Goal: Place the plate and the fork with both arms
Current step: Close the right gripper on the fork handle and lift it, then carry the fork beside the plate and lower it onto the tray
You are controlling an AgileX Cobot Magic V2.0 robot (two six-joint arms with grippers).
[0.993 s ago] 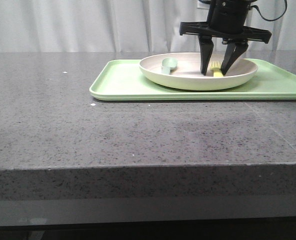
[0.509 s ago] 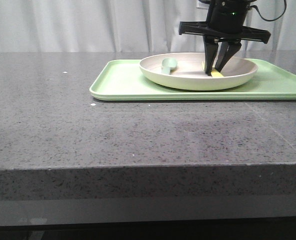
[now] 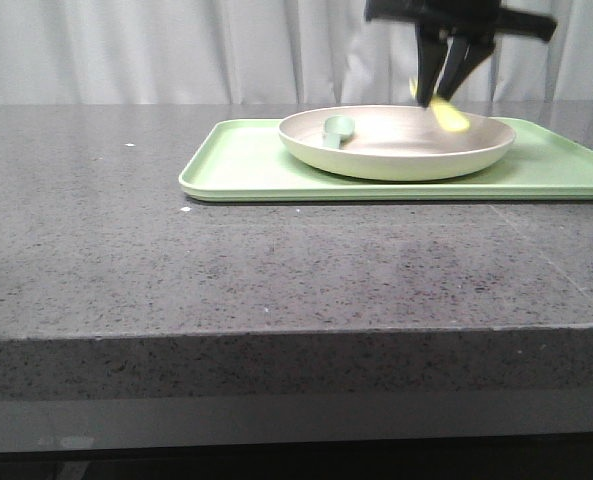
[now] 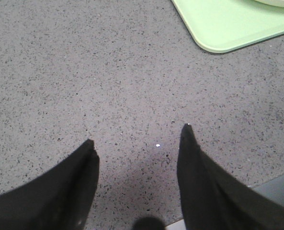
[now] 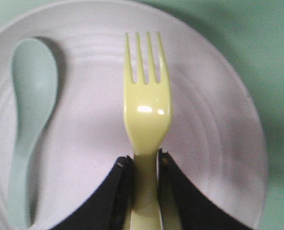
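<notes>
Spoon in plate; fork apparently aloft

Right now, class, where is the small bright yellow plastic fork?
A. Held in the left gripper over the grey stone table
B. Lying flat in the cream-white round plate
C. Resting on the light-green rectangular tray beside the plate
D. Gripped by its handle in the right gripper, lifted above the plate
D: the right gripper is shut on the handle of the fork, which hangs above the plate in the front view.
</notes>
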